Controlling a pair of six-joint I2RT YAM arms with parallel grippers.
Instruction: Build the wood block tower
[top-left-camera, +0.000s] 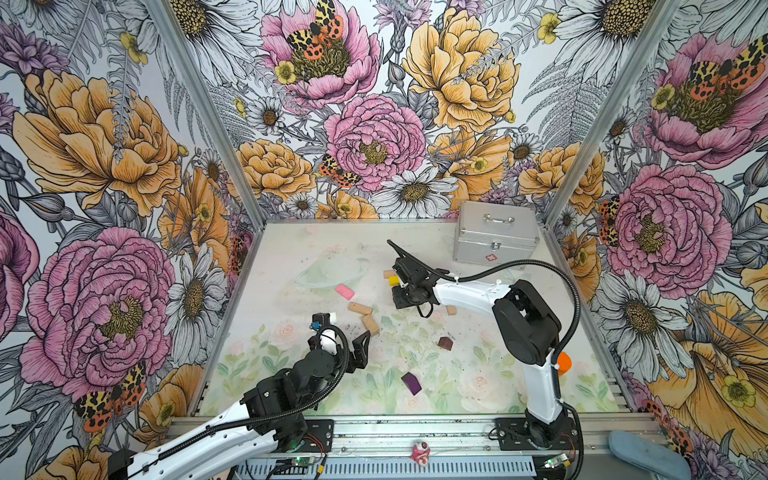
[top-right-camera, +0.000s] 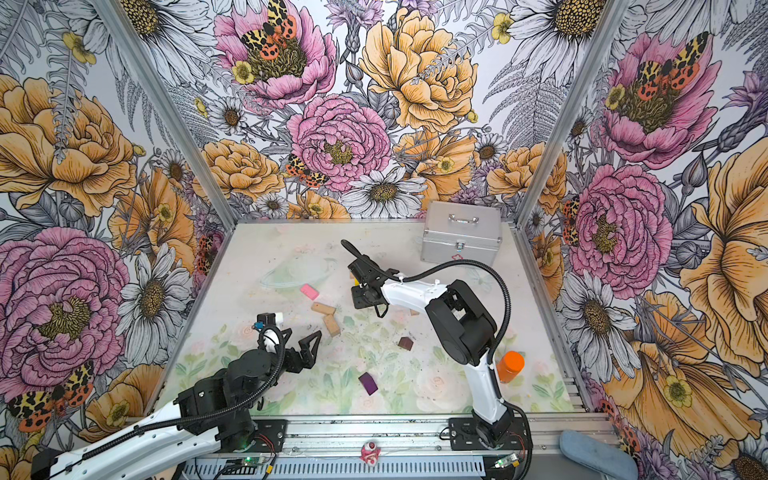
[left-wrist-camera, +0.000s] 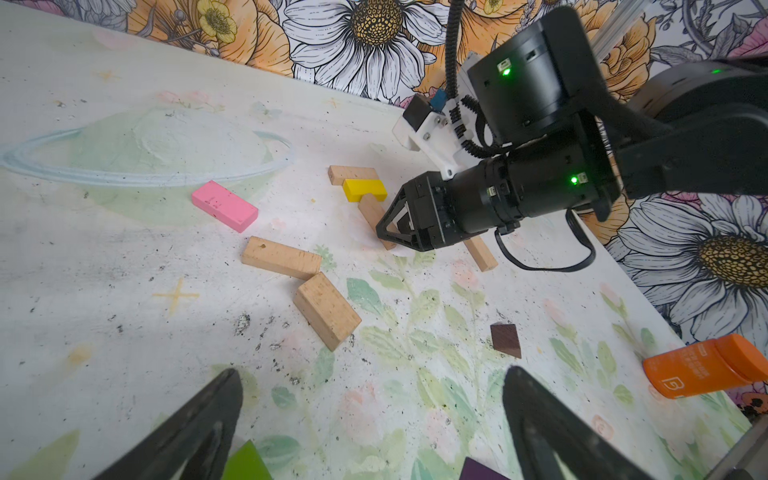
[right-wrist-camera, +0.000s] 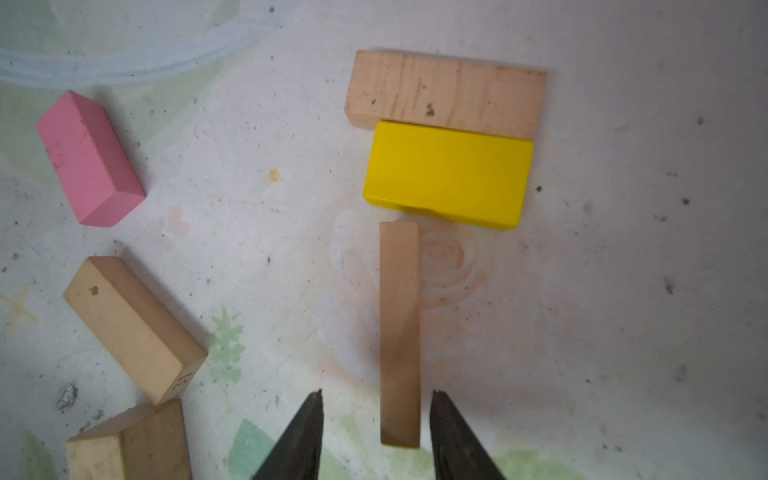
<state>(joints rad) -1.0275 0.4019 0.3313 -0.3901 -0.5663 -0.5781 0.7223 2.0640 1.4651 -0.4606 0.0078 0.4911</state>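
Painted tabletop (right-wrist-camera: 623, 291), right fingers (right-wrist-camera: 305, 436) straddling tan brick (right-wrist-camera: 400, 332)

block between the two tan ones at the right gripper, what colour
Yellow block, clearest in the right wrist view.

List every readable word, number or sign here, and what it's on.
"31", printed sideways: end face of a tan block.
"B" in a box: orange bottle; its small print is too blurred to read.
Red cross-like sign: silver case.
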